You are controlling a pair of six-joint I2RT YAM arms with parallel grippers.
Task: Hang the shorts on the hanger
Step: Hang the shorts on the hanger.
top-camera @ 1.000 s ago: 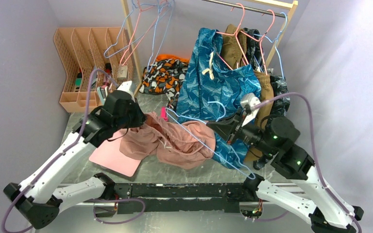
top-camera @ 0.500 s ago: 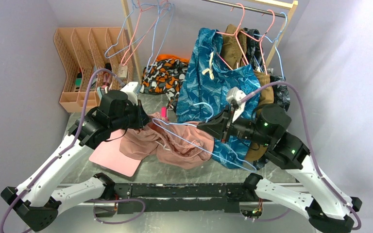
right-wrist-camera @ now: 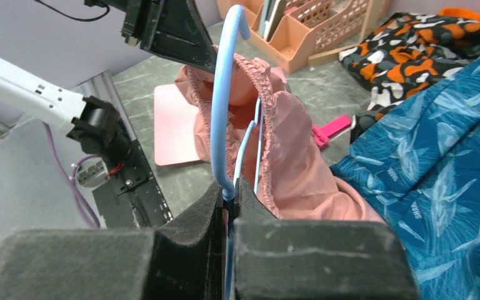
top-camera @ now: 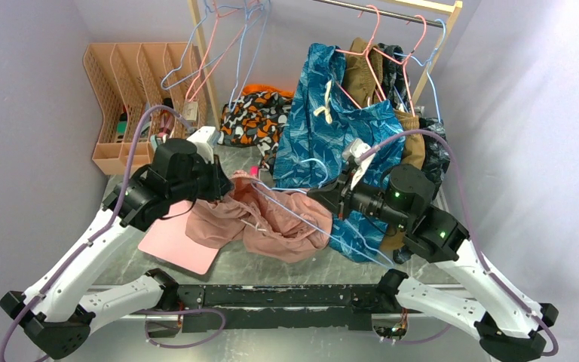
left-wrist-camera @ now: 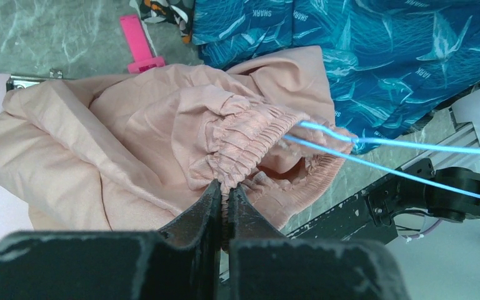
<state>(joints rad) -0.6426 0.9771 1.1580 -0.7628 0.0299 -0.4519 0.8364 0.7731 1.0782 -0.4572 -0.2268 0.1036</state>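
Shorts bunched at centre of table, left gripper clamped on waistband, right gripper clamped on hanger; I'd hold the band taut, thread the wire deeper inside.

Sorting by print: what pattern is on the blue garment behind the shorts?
Blue garment: shark print, clearest in the left wrist view.

Both arms are built of white links, black joints and purple cables; the left gripper and right gripper are coloured black.
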